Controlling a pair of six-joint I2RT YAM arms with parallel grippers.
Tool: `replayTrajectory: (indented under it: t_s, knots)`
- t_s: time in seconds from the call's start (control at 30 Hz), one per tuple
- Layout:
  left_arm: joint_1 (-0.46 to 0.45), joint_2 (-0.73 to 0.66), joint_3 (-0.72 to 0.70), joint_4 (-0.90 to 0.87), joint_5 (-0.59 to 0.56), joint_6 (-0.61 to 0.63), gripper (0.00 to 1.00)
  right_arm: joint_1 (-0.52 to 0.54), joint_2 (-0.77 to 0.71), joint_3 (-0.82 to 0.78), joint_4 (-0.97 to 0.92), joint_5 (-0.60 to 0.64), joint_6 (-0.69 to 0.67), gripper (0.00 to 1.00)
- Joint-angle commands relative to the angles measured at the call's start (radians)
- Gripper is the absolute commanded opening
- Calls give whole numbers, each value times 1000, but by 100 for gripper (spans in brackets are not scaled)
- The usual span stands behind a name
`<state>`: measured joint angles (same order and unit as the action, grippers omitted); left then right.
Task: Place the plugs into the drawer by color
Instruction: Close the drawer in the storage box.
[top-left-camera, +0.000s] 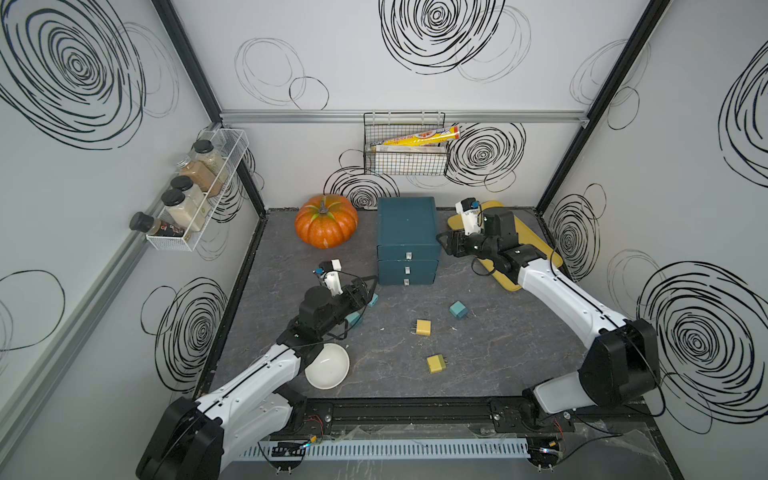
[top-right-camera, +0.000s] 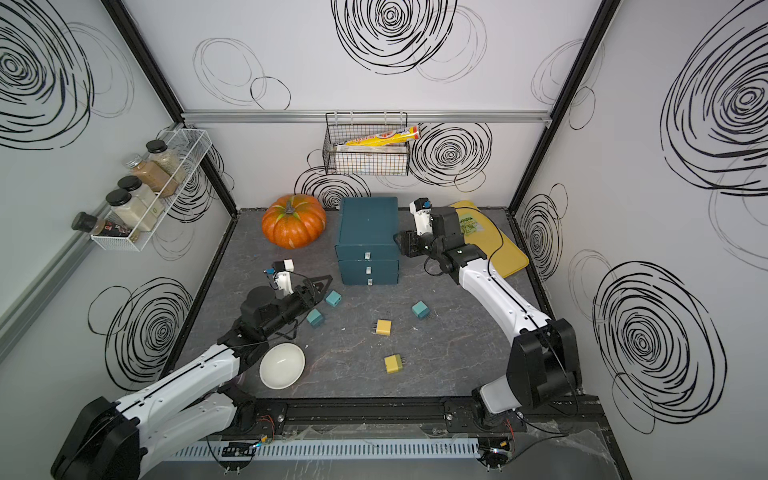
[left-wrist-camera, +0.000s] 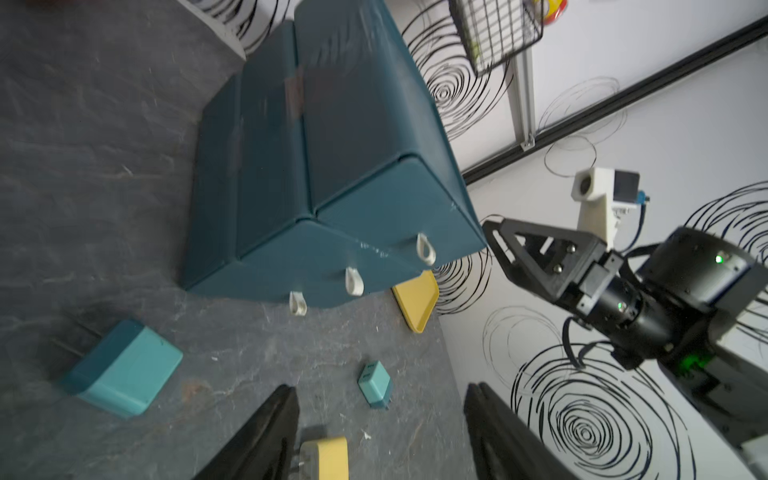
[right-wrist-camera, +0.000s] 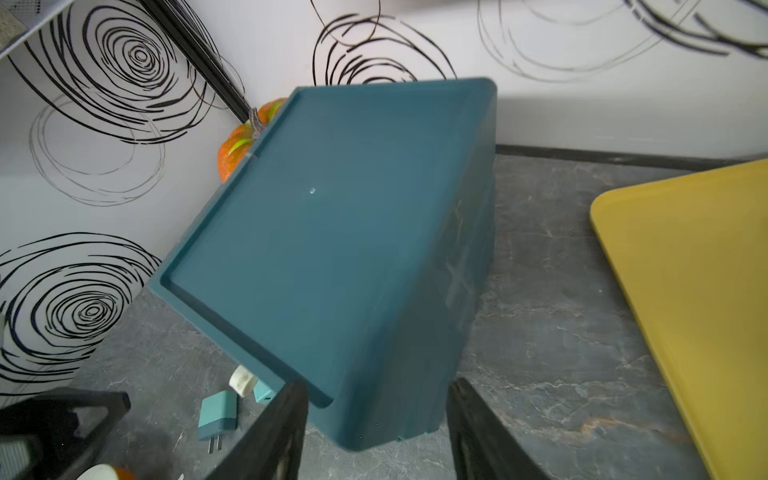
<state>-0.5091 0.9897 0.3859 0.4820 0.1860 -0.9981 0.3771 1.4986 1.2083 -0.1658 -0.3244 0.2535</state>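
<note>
**Teal and yellow out, all three drawers shut**

Closest to us, the white bowl (top-left-camera: 332, 368) sits empty beside the left arm. Moving up the table (top-left-camera: 519, 353), the near yellow plug (top-left-camera: 436, 363) lies on its side, with the far yellow plug (top-left-camera: 424, 327) just beyond it. Then the teal: a lone teal plug (top-left-camera: 458, 309) off to the right, and the first teal plug (top-right-camera: 315, 318) and second teal plug (top-right-camera: 333, 298) lying right next to the left gripper (top-right-camera: 326, 284).

That gripper is spread wide and carries nothing. Its tips point toward the white handles (top-left-camera: 408, 270), so I read it as lining up either a pick or a pull.

Behind stands the drawer chest (top-left-camera: 407, 224) with every front closed, so nothing goes in until one is opened. The right gripper (top-left-camera: 442, 245), jaws parted and empty, sits at the chest's right flank by the top front corner. I'd judge that a bracing spot, to stop the box sliding when a handle is tugged. Contact I cannot confirm.

No pink plug shows anywhere. Farthest back, the pumpkin (top-left-camera: 326, 226) and yellow tray (top-right-camera: 509, 253) flank the chest.
</note>
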Motion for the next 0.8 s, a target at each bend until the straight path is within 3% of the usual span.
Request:
replayTrajectory:
  t_s: [0.0,0.2,0.53,0.77]
  knots:
    - [-55,26,-15,219,-87,-57,70,-2,35,54,-4,-73,20,57]
    - [-78,226,-92,523,-84,-143,65,-3,72,38,6,-63,36,55]
    - [-162,553,17,707,-161,-156,64,-2,79,13,-26,-34,22,52]
    - [-158,756,88,892,-172,-188,56,-3,59,-18,12,-20,23,52]
